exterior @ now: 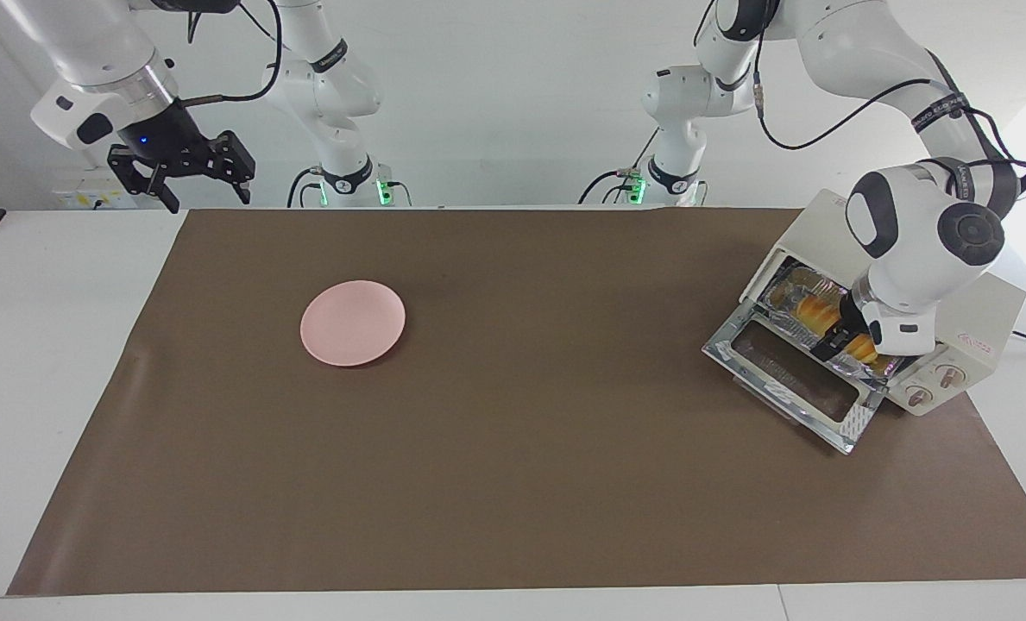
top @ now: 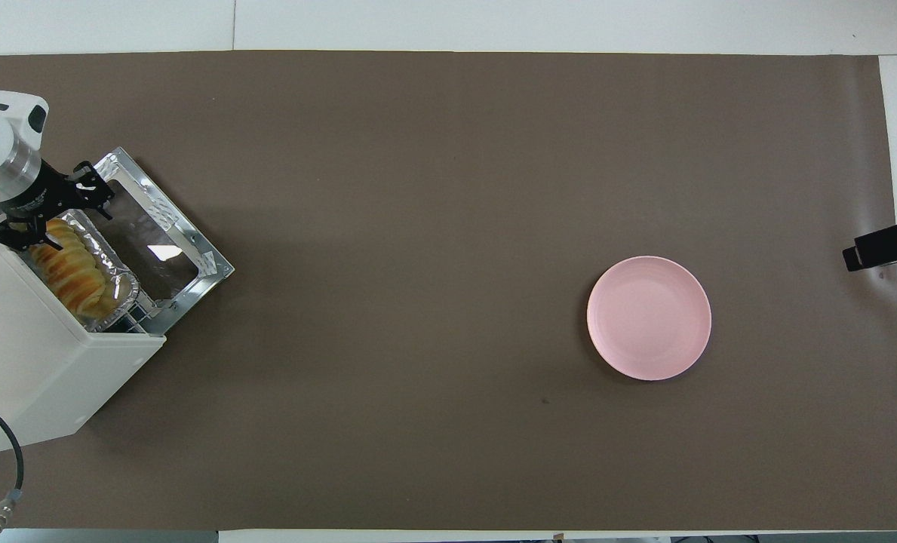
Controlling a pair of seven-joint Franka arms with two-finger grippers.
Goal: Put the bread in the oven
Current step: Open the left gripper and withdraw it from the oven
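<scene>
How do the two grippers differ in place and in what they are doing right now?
1. The left gripper is down at the open oven, over the bread; the right gripper hangs in the air at the right arm's end of the table.
2. The left gripper works at the foil tray; the right arm waits, holding nothing.
Both are black and two-fingered.

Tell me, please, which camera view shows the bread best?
The overhead view: the bread lies nearly unobstructed in its foil tray inside the open oven. In the facing view the left gripper covers its middle, so only the ends show.
</scene>
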